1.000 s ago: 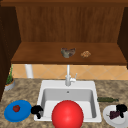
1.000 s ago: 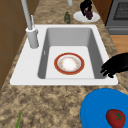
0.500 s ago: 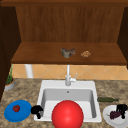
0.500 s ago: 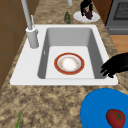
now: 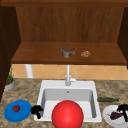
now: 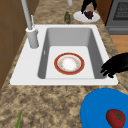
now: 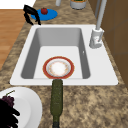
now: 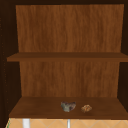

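Right robot hand (image 5: 123,109), fingers curled down, hovered over the grape bunch (image 5: 115,115) on the white plate (image 5: 110,119) at the table's right. Left robot hand (image 5: 37,110) hung relaxed beside the blue plate (image 5: 17,111).

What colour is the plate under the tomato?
Blue; the plate under the tomato shows best in the front view.

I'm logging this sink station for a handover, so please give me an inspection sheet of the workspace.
Surface: speckled stone counter, white sink.
Job's things: grapes on white plate; tomato on blue plate.
Clutter: red-rimmed plate in basin, dark green bottle, red ball.
Hands: left hand at sink's rim; right hand over grapes.
Cables: nothing seen.
Surroundings: wooden shelves, faucet, potted plant.
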You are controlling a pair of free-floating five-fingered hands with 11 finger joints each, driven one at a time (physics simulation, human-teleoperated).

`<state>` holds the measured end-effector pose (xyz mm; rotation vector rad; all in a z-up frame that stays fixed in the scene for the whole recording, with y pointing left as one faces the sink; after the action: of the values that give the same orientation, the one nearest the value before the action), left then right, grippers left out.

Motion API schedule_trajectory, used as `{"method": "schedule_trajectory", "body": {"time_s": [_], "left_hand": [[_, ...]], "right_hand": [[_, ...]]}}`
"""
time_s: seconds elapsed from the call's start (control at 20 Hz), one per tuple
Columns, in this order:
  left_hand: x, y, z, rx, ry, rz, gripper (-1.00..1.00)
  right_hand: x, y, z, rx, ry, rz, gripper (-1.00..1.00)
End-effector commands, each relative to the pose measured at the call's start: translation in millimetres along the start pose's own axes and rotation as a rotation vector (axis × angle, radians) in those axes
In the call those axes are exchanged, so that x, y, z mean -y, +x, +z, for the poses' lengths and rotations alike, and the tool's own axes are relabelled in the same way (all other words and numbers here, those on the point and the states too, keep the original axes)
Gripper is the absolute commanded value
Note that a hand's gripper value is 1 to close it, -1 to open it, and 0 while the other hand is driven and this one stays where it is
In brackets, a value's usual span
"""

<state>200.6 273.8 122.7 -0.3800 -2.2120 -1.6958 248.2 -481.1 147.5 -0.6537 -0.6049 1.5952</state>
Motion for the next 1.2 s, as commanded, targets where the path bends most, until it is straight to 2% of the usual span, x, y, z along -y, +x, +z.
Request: {"method": "schedule_trajectory", "body": {"time_s": [0.0, 0.2, 0.3, 0.4, 0.5, 0.65, 0.75, 0.9, 1.15], "left_hand": [[0.0, 0.0, 0.0, 0.0, 0.0, 0.0, 0.0], [0.0, 0.0, 0.0, 0.0, 0.0, 0.0, 0.0], [0.0, 0.0, 0.0, 0.0, 0.0, 0.0, 0.0], [0.0, 0.0, 0.0, 0.0, 0.0, 0.0, 0.0], [0.0, 0.0, 0.0, 0.0, 0.0, 0.0, 0.0], [0.0, 0.0, 0.0, 0.0, 0.0, 0.0, 0.0], [0.0, 0.0, 0.0, 0.0, 0.0, 0.0, 0.0], [0.0, 0.0, 0.0, 0.0, 0.0, 0.0, 0.0], [0.0, 0.0, 0.0, 0.0, 0.0, 0.0, 0.0]], "right_hand": [[11.3, -0.9, 9.7, -0.007, 0.001, -0.001, -1.0], [18.5, 1.0, 23.2, -0.009, -0.016, -0.002, -1.0], [16.9, 20.5, 16.8, -0.034, 0.012, -0.016, -1.0], [12.7, 16.3, 28.5, -0.057, 0.003, -0.014, -1.0], [18.7, 25.4, 32.1, -0.042, 0.004, 0.017, -1.0], [24.6, 31.9, 40.2, -0.053, 0.0, 0.029, -1.0], [27.5, 35.8, 52.0, -0.066, -0.033, 0.038, -1.0], [33.2, 63.9, 63.2, -0.076, 0.027, 0.043, -1.0], [35.3, 96.5, 76.6, -0.09, 0.01, 0.051, -1.0]]}}
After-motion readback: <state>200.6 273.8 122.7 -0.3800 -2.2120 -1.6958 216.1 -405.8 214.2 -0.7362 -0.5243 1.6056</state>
